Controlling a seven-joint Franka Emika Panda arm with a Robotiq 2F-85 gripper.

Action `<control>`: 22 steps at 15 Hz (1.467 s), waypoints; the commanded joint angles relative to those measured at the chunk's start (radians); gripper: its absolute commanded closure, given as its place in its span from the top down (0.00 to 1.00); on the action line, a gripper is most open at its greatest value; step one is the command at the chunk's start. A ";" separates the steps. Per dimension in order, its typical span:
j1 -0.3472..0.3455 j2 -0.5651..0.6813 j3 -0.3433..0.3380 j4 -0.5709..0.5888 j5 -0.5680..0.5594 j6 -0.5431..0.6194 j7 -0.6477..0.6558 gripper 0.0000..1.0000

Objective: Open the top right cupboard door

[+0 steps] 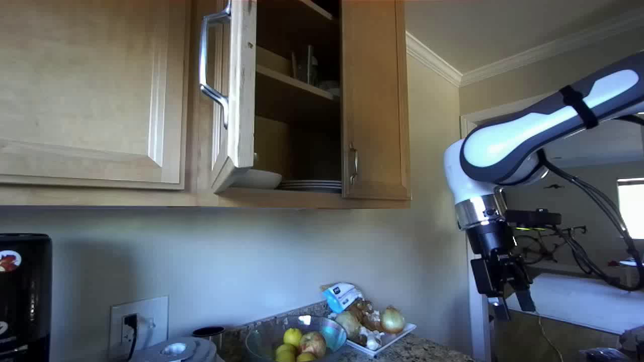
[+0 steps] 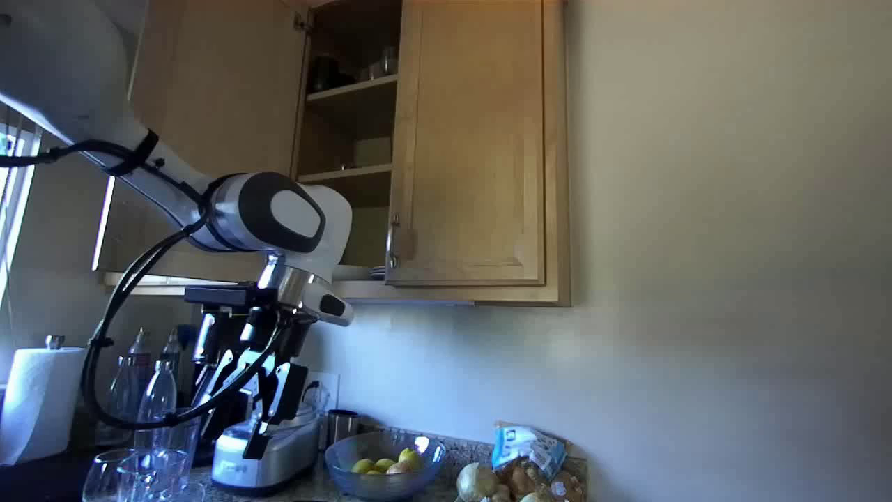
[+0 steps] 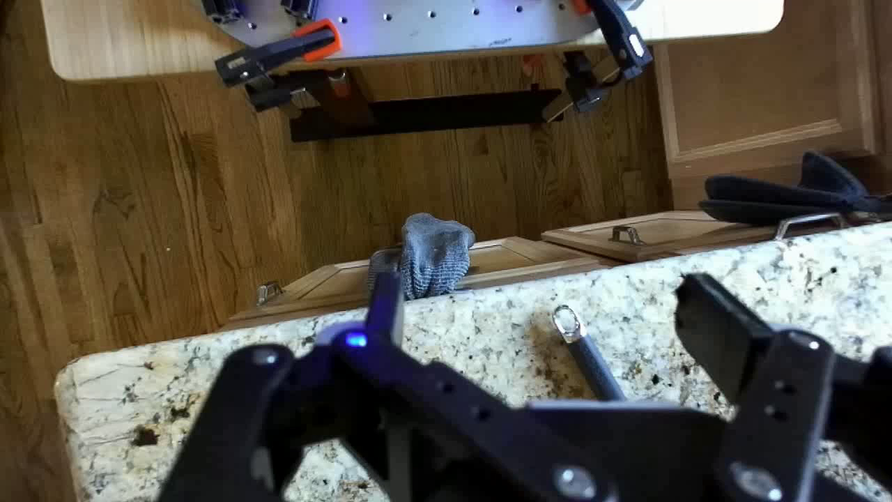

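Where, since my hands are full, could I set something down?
In the wrist view, granite countertop shows bare between its left corner and the pincer; a smaller patch lies between the grey cloth and grey-handled utensil. In an exterior view, it's crowded by the wall: glass fruit bowl beside the white plate of onions.

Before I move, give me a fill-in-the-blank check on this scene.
The metal pull on the top right cupboard door sits nearer its ____ than its top.
The neighboring door, with the long bar handle, stands ____.
The open gripper holds ____.
The see-through bowl holds pieces of ____.

Missing words: bottom; open; nothing; fruit.
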 commanded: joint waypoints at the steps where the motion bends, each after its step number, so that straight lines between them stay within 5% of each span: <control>1: -0.007 0.001 0.005 0.001 0.002 -0.001 -0.003 1.00; 13: -0.001 -0.037 0.023 0.076 -0.014 0.200 -0.014 1.00; 22: 0.046 -0.015 0.061 0.174 0.019 0.609 -0.029 1.00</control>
